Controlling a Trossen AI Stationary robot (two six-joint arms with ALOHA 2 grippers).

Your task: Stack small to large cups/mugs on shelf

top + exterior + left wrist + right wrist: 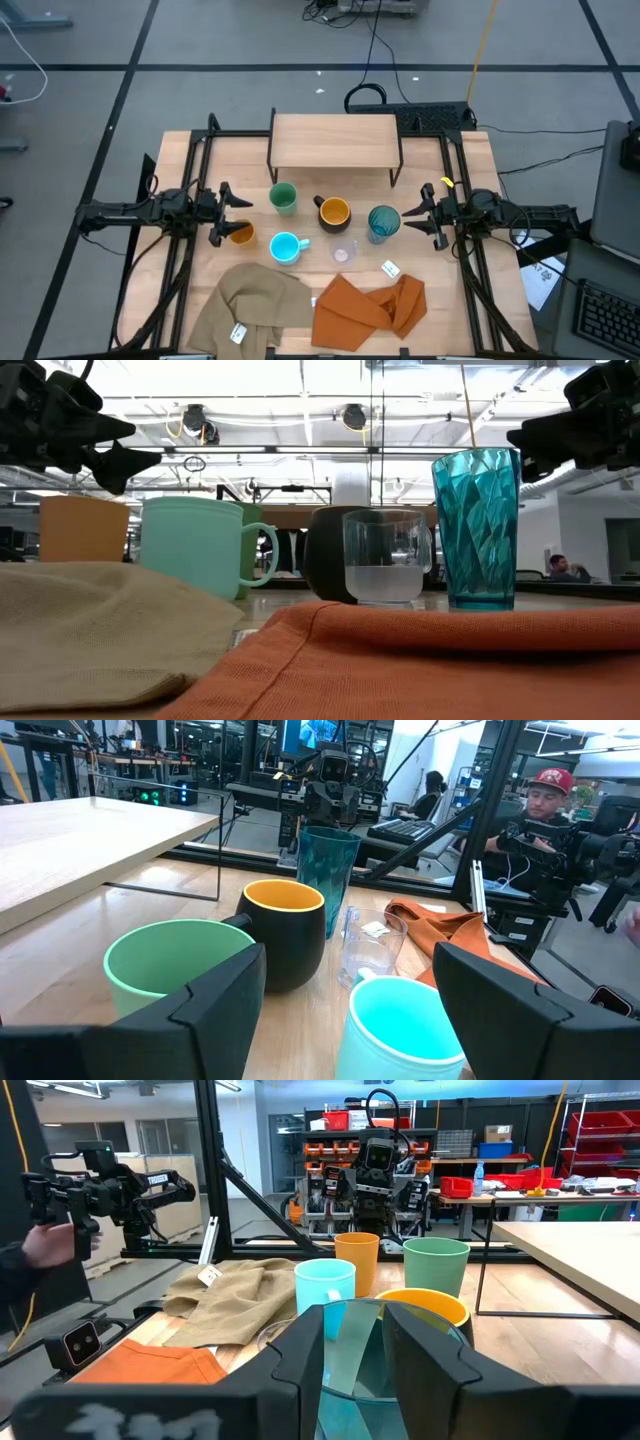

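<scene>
Nothing is stacked: the low light-wood shelf on black legs (335,140) stands bare. The tall faceted teal tumbler (383,222) sits on the bench just before the right tool (428,213), fingers slightly open. Green cup (283,197), black mug with yellow inside (333,212), light blue mug (286,247) and small orange cup (241,234) cluster near the left tool (222,213), fingers spread.

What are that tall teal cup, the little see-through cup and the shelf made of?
The tall teal tumbler looks like translucent plastic: light passes through its faceted, glossy wall. The small clear cup is transparent, plastic or glass; I cannot tell which. The shelf looks like pale, matte wood with visible grain, on thin black legs, probably metal.
</scene>
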